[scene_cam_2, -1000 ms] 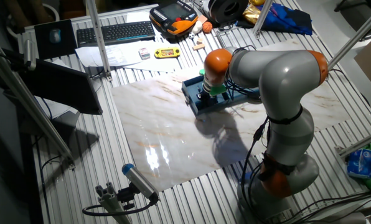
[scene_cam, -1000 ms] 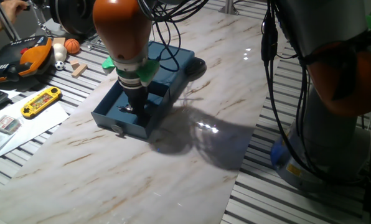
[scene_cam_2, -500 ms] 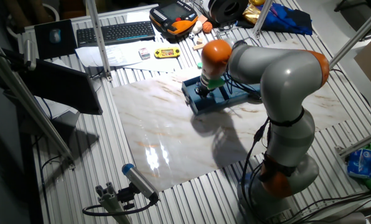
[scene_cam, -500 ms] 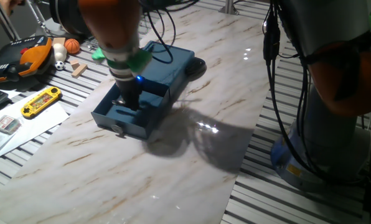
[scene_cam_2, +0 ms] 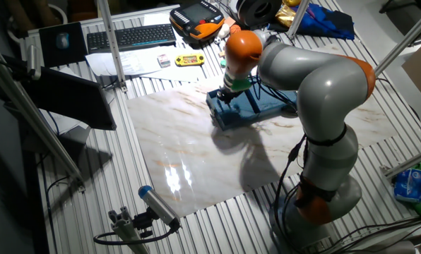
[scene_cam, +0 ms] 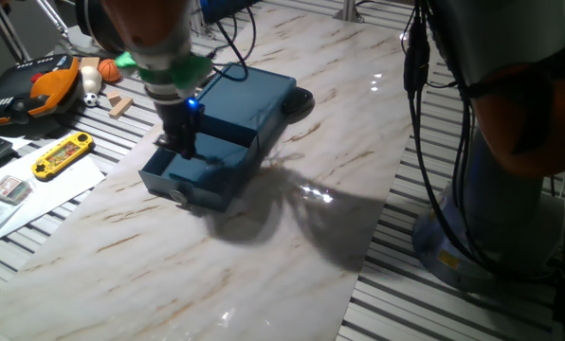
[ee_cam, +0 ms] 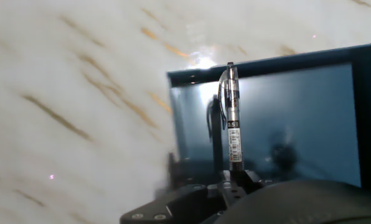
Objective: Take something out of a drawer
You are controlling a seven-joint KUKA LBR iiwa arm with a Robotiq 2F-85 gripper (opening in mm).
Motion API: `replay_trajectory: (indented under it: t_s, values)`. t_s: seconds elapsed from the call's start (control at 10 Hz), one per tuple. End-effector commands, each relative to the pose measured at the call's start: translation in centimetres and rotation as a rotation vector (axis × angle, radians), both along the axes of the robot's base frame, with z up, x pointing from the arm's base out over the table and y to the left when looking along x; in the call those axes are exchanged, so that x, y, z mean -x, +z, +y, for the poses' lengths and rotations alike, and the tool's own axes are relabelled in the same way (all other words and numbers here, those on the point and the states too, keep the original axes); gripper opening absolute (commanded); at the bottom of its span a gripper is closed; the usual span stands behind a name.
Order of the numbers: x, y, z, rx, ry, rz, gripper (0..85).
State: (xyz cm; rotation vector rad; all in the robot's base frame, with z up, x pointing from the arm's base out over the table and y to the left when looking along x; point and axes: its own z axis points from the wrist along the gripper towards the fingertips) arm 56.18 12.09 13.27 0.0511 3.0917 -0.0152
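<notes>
Now, from my remote seat, I see the yellow game (scene_cam: 63, 154) at nine o'clock on the worktop (scene_cam: 292, 237). Rightward, my hand (scene_cam: 182, 144) hangs above the open drawer (scene_cam: 202, 172), clamped on the pen (ee_cam: 231, 118), which points out toward twelve o'clock in the hand view, lifted clear of the drawer floor.

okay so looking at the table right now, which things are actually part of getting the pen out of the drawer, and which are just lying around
Part of the job:
- the pen, gripped at its lower end by the tool
- the open blue drawer below it

Just lying about:
- yellow handheld game
- small balls and wooden block
- keyboard
- orange and black device
</notes>
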Motion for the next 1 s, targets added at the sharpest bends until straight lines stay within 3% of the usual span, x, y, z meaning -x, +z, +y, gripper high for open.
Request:
replay_trajectory:
  t_s: [0.0,0.6,0.9]
  values:
    - [0.21,0.0,1.0,-0.004,-0.012,-0.002,0.0]
    - [1.97,-1.6,4.7,-0.005,-0.030,-0.024,0.0]
    - [2.62,-2.1,5.7,-0.022,-0.011,-0.037,0.0]
